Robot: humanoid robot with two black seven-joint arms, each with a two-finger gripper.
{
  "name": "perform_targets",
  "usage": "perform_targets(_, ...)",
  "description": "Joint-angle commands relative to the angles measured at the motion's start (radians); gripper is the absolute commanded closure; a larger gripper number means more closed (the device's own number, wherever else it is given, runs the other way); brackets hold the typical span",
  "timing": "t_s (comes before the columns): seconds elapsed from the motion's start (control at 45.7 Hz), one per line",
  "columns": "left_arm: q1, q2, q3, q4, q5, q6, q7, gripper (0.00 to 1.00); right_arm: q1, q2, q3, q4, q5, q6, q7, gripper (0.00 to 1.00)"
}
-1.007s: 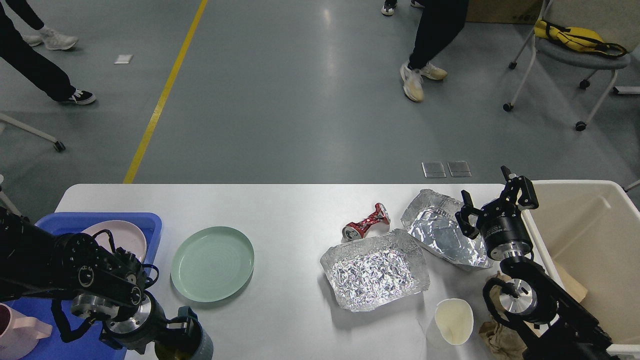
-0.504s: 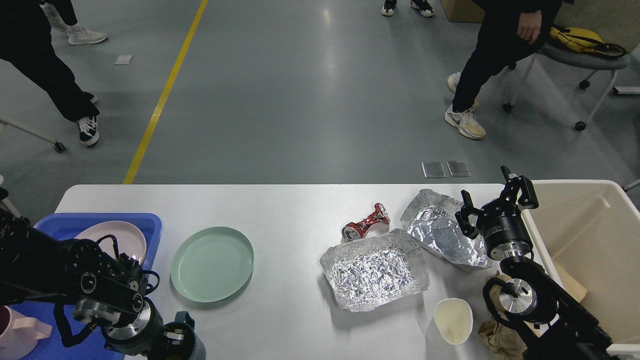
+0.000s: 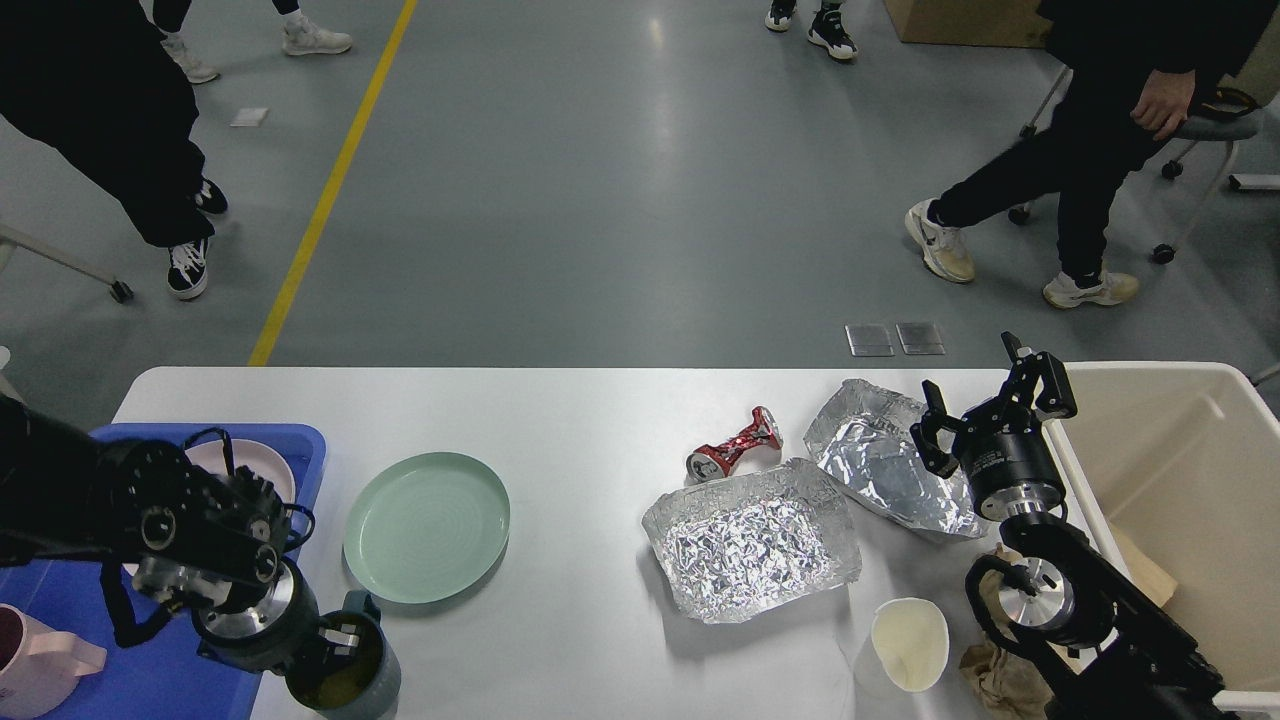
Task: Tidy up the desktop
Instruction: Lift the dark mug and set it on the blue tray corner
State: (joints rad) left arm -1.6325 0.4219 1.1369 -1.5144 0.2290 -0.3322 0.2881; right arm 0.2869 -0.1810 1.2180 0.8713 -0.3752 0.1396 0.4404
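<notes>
So the left gripper (image 3: 335, 655) has lifted the dark green mug (image 3: 345, 672) a bit further from the near edge, jaws clamped on its rim, heading toward the blue tray (image 3: 150, 660) I'd guess. The right gripper (image 3: 990, 418) hasn't budged, fingers spread wide over the far foil tray (image 3: 885, 470). The desktop (image 3: 580, 420) (white, glossy) fills the near half, still cluttered; people shuffle about on the grey floor beyond.

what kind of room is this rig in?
Likely a lab or workshop floor, not a home: grey floor with a yellow line, wheeled chair, people standing around, and trash staged on the white desktop.
</notes>
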Motion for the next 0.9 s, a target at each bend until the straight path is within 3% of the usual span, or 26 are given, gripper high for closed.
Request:
perform_targets(0.0, -0.186, 0.077, 0.0, -0.003, -0.002, -0.197, -0.003, 1.0, 0.0, 0.0, 0.0, 0.0, 0.001, 0.0, 0.0, 0.0)
perform_targets(0.285, -0.596, 0.239, 0.007, -0.001, -0.002, -0.628, -0.003, 1.0, 0.0, 0.0, 0.0, 0.0, 0.001, 0.0, 0.0, 0.0)
perform_targets(0.569, -0.618, 0.302, 0.058, 0.006, 0.004, -0.628, 0.009, 1.0, 0.0, -0.002, 0.0, 0.0, 0.001, 0.0, 0.0, 0.0)
perform_targets(0.701, -0.476, 0.331, 0.118, 0.011, 0.056, -0.628, 0.011, 1.0, 0.0, 0.0, 0.0, 0.0, -0.001, 0.0, 0.0, 0.0)
perform_targets(0.876, -0.252, 0.373, 0.164, 0.014, 0.105, -0.3, 0.008, 1.0, 0.0, 0.0, 0.0, 0.0, -0.001, 0.0, 0.001, 0.0)
